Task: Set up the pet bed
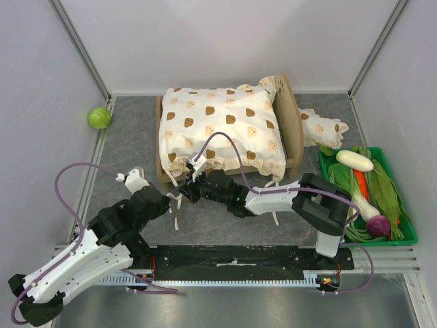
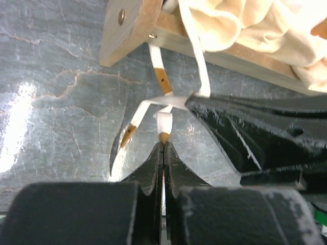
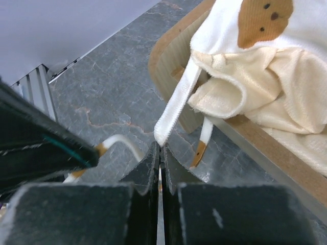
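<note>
The pet bed (image 1: pixel 291 116), a light-wood frame, stands at the back middle with the cream bear-print cushion (image 1: pixel 218 130) lying over it. Both grippers meet at its near left corner (image 2: pixel 130 30). My left gripper (image 1: pixel 175 199) (image 2: pixel 163 144) is shut on the brown-tipped end of a white cushion tie (image 2: pixel 164 121). My right gripper (image 1: pixel 192 187) (image 3: pixel 161 147) is shut partway along another white tie (image 3: pixel 179 102) that hangs from the cushion corner (image 3: pixel 219 94). The two ties cross between the grippers. The striped base is hidden under the cushion.
A small frilled bear-print pillow (image 1: pixel 326 128) lies right of the headboard. A green tray (image 1: pixel 407 240) of vegetables sits at the right edge. A green ball (image 1: pixel 99 117) rests by the left wall. More loose ties (image 1: pixel 276 217) trail off the bed's near edge.
</note>
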